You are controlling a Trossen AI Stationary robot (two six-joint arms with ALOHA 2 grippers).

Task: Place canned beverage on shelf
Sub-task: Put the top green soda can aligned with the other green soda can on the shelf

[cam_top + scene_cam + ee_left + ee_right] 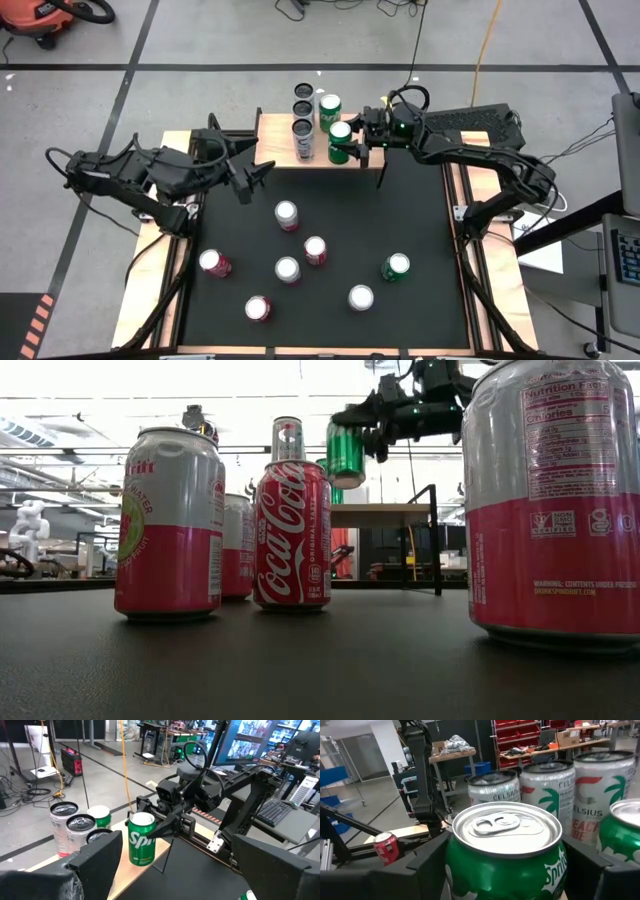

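Black matting covers the table (330, 330), with the shelf (275, 128) at the top centre of the high view and loose cans scattered lower down. Right gripper (352, 140) is clamped on a green Sprite can (340, 143), held upright over the shelf's front right part, just beside another green can (330, 108) and three silver cans (302, 125) in a row. In the low view the Sprite can's base hangs clearly above the board, so it is not yet set down. Left gripper (255, 178) waits at the upper left of the mat, fingers spread apart and holding nothing.

Judging by this, the placing step is nearly done: the next move calls for a straight, gentle lowering until the can stands on the board, then letting go without nudging its neighbours, which stand close.

Writing: "Sprite" on the held can in the right wrist view, "CELSIUS" with "PEACH" partly readable on the silver cans. In the low view, a red "Coca-Cola" can (291, 535) marked "ORIGINAL TASTE", and "Nutrition Facts" on a pink can (555, 500) at right
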